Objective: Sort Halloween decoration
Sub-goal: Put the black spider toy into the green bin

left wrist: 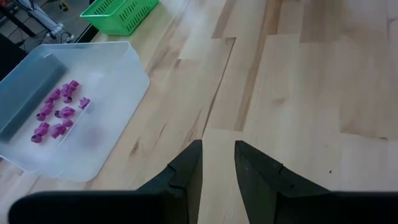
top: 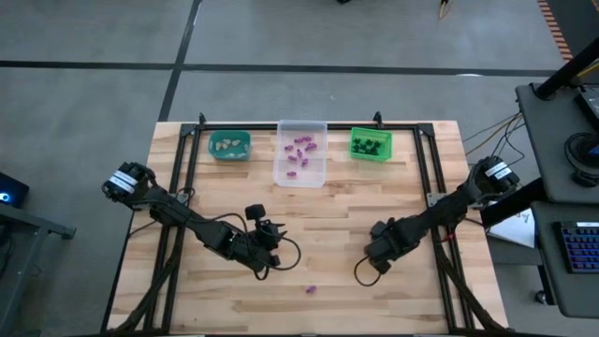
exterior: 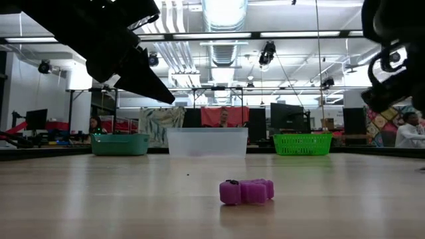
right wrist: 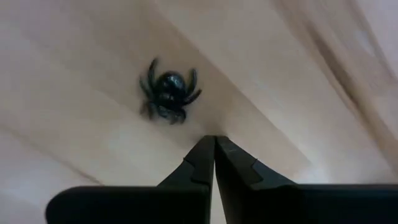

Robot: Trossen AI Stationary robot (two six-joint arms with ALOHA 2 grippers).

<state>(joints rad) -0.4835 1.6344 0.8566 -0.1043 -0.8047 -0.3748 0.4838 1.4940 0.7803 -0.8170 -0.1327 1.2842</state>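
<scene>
Black spider (right wrist: pixel 166 94) lies just beyond the right end effector (right wrist: pixel 214 144), fingers together, angled low over the table (right wrist: pixel 298 74).

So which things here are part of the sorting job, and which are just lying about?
Job:
- purple trinket loose on the table
- black spider at the shut right tool
- purple trinkets in the clear bin
- teal bin
- green bin

Lying about:
- keyboard on the side desk

Grey floor (top: pixel 84 103), ceiling strip lights (exterior: pixel 219 34), desk with keyboard (top: pixel 578 253)
</scene>
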